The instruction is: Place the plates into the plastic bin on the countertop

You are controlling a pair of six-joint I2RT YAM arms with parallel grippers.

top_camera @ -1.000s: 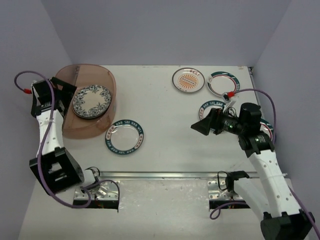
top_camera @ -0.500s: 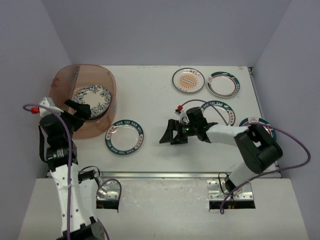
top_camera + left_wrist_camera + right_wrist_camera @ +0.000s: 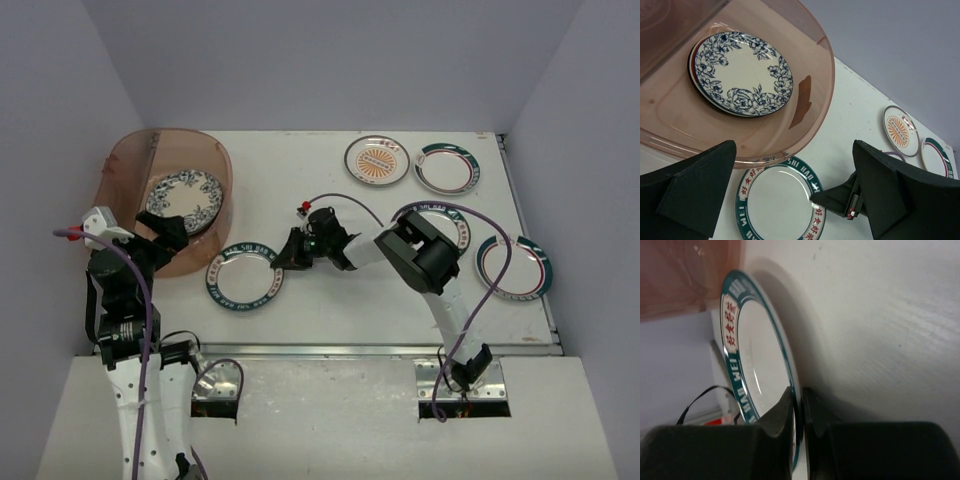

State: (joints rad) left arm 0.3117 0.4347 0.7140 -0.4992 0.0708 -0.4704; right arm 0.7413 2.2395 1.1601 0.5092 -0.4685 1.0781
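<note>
Your right pincer (image 3: 798, 396) is clenched on the right-hand rim of the small round teal-rimmed lettered plate (image 3: 757, 360), one finger above the rim and one beneath it, as the right wrist view shows. A second ago this arm was folded back over the right side of the white worktop (image 3: 330, 300). It has since swept across, and from above the right pincer (image 3: 285, 257) now sits at the plate's right edge. The teal-rimmed lettered plate (image 3: 243, 275) has slid a little to the left since then. It lies on the worktop just beside the translucent reddish-brown plastic bin (image 3: 226, 165), not yet inside it. The move ahead, as I judge it, is a short slide to the right, away from the bin. Your left pincer (image 3: 794, 150) has come round from the bin's far left to its near side; its fingers are spread wide and hold nothing. It hangs above the bin, to the left of the same plate, so mind a clash between the two arms. Inside the bin the blue floral round plate (image 3: 185, 197) rests on a dark-rimmed one. Farther out the orange sunburst plate (image 3: 377, 160) and the green-and-red rimmed plate (image 3: 445, 167) wait at the back right. Two more teal-rimmed plates lie near the right edge, one partly hidden by your arm.
</note>
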